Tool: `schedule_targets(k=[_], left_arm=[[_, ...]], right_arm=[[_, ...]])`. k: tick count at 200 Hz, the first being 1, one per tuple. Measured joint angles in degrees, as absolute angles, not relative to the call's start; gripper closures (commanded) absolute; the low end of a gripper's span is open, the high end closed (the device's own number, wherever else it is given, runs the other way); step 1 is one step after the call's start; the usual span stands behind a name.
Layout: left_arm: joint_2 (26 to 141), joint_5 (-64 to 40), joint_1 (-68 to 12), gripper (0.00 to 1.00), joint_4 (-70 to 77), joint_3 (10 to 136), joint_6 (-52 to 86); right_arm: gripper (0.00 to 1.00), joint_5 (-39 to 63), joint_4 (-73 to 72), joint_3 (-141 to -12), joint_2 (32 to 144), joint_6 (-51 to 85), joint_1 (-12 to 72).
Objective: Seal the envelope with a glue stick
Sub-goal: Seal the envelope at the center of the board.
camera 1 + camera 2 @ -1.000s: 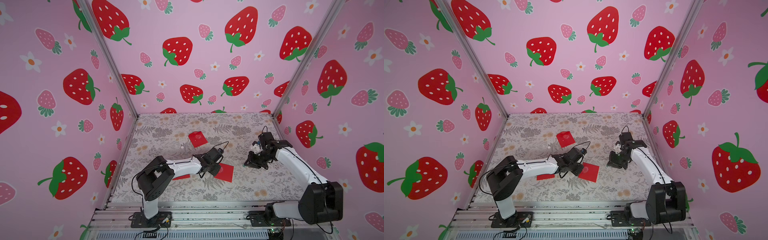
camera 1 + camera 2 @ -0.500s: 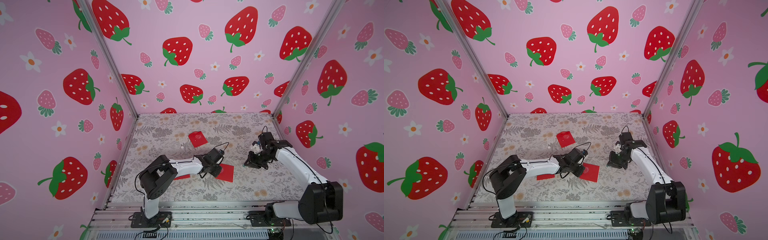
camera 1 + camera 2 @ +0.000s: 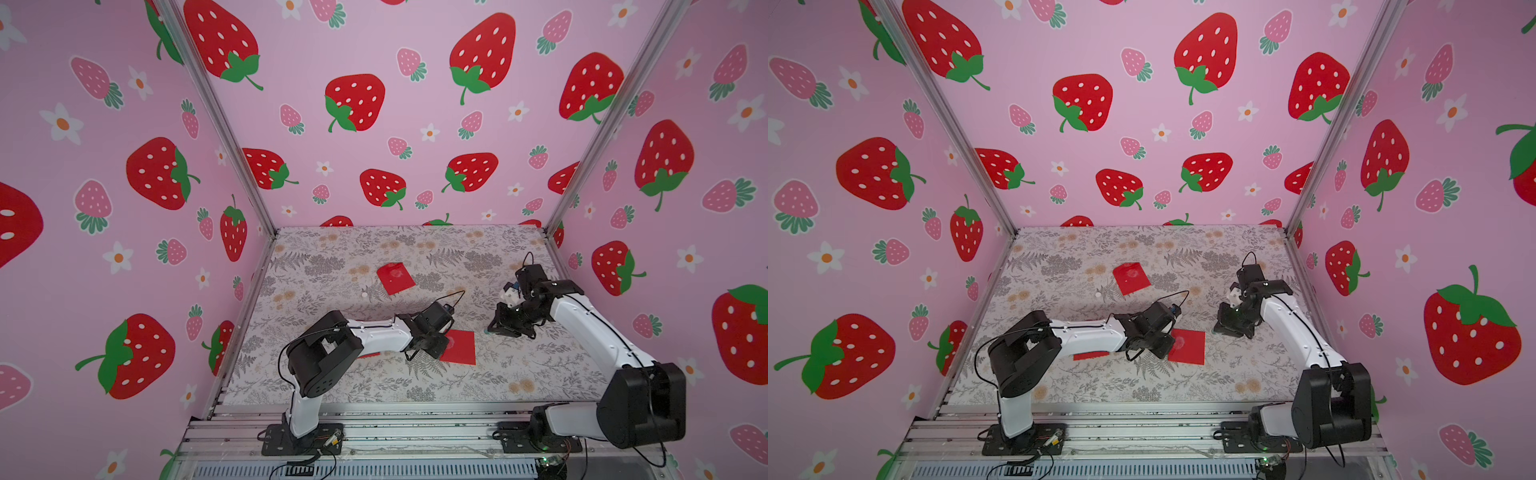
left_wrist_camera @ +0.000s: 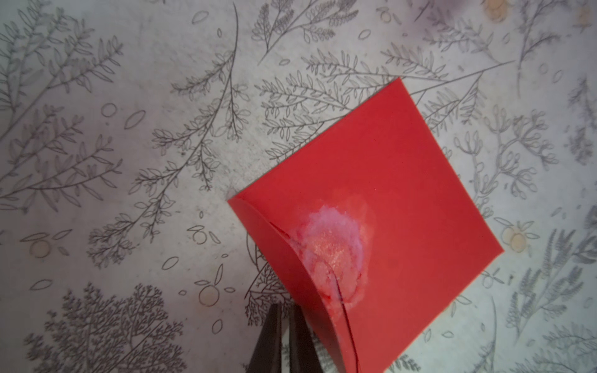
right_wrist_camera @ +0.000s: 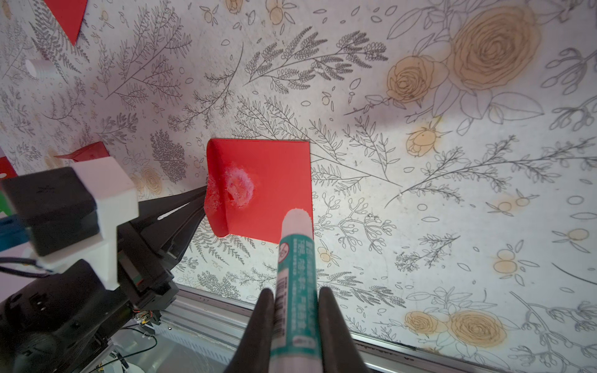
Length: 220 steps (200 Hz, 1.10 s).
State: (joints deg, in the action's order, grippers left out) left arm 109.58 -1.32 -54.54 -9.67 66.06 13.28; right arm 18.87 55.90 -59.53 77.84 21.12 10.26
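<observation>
A red envelope (image 3: pixel 459 347) (image 3: pixel 1188 347) lies flat near the middle of the table. Its flap (image 4: pixel 274 245) is folded over but bows up off a whitish glue smear (image 4: pixel 332 245) (image 5: pixel 239 187). My left gripper (image 4: pixel 284 306) (image 3: pixel 434 347) (image 5: pixel 203 197) sits low at the folded edge, fingers almost together with nothing between them. My right gripper (image 5: pixel 295 294) (image 3: pixel 494 328) hovers to the envelope's right, shut on the glue stick (image 5: pixel 295 264). The stick is uncapped, and its white tip points toward the envelope's near corner.
The white cap (image 3: pixel 365 294) (image 5: pixel 40 69) lies toward the back left. A second red envelope (image 3: pixel 395 277) (image 3: pixel 1131 277) rests behind the left arm. A third red piece (image 3: pixel 370 355) shows partly under the left forearm. Pink strawberry walls close in three sides.
The left arm's elbow has swung slightly to the right, while its gripper stays at the envelope's folded edge. The right arm and glue stick have not moved.
</observation>
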Motion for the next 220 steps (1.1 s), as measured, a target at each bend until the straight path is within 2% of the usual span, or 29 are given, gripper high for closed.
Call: schedule_targets(k=[23, 83, 148, 220], left_arm=[[107.0, -1.1, -54.5, 0.83, -10.7, 66.1, 13.3], [105.2, -3.6, -54.5, 0.82, -10.3, 66.7, 14.5], [107.7, -6.1, -54.5, 0.89, -8.8, 66.7, 16.3], [111.1, -6.7, -54.5, 0.88, -8.7, 68.8, 16.8]], right_arm=[[1.00, 18.9, 55.9, -59.5, 77.8, 21.1, 10.3], [1.00, 18.9, 55.9, -59.5, 77.8, 21.1, 10.3], [1.00, 18.9, 55.9, -59.5, 77.8, 21.1, 10.3], [1.00, 18.9, 55.9, -59.5, 77.8, 21.1, 10.4]])
